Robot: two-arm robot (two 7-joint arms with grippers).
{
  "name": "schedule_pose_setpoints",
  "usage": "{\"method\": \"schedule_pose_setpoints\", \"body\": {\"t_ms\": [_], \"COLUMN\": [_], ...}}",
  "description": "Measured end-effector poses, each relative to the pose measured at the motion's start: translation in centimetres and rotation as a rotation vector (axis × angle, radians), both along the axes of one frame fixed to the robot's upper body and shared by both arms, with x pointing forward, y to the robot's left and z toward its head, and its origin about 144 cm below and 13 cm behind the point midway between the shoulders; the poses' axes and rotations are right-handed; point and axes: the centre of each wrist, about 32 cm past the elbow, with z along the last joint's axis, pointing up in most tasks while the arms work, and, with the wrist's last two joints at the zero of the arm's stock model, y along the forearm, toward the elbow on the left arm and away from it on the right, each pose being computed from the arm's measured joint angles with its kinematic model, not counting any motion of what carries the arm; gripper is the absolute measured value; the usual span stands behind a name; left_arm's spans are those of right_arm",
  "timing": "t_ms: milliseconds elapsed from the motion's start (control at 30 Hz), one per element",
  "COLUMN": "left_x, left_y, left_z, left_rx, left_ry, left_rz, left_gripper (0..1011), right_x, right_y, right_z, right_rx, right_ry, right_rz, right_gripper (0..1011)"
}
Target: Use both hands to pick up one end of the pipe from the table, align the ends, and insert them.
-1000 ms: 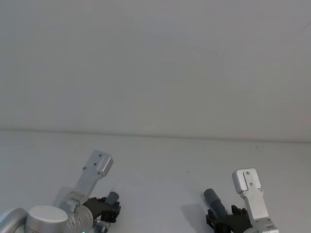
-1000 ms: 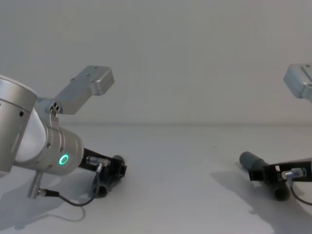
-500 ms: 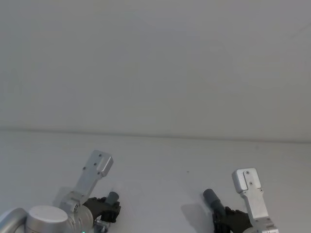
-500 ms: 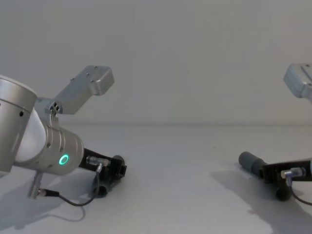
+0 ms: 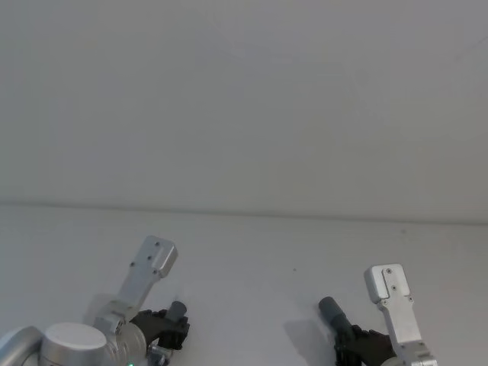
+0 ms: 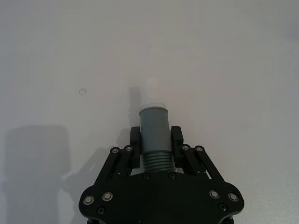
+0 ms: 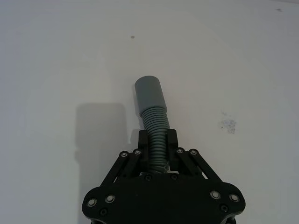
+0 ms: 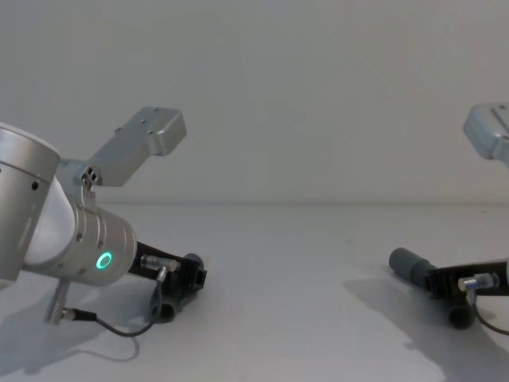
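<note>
Right claw (image 7: 158, 140) has just closed on its hose, vs still open a second ago; the left claw (image 6: 155, 140) hasn't budged. Both claws are clamped: the left one on the first hose piece (image 6: 154, 126) right where the ribs meet the smooth grey collar, w/ the pale narrow tip (image 6: 150, 94) poking out ahead; the right one on the ribbed part of the second hose piece (image 7: 156, 122), some way behind the cuff. Each piece still lies on the bench (image 5: 244, 252), shadows just under them, and the two ends sit well apart at opposite sides, so aligning isn't started yet. Handling, as a guess: these look light, prob. plastic, no strain on the grip. Ribbed sections should flex and spring, while collar and cuff look stiff. Best hold is close behind the smooth end, as the left has it, so the tip points where the wrist points. The right grip leaves a free ribbed stretch, so the cuff may sag or wobble on contact; ribs at least give the fingers bite vs slipping during the push-in.
</note>
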Motion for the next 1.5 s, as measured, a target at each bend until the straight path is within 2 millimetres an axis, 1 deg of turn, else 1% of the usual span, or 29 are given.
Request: {"method": "schedule_pose_setpoints", "body": {"t_ms": [233,467,1033,1500], "left_x": [0.2,0.7,1.6,1.6], "left_y": [0.3,0.8,2.9,5.3], "left_z": [0.2,1.0,4.3,7.1], "left_rx": [0.018,0.048,0.122,0.121], "left_ry": [-0.005,-0.033,-0.194,-0.318], "left_rz": [-0.029,-0.096,-0.331,-0.537], "left_gripper": [356,355,355,356], "right_x": [-0.2,-0.6,-1.4,-1.5], "right_y": [-0.3,-1.2,-4.2,-7.5], "right_z": [0.0,-0.1,-0.2,-0.4], "right_rx": [0.013,0.048,0.148,0.228], "right_ry": [-0.023,-0.091,-0.265,-0.364], "right_rz": [0.019,0.085,0.294,0.520], "right_gripper": [205,205,196,196]}}
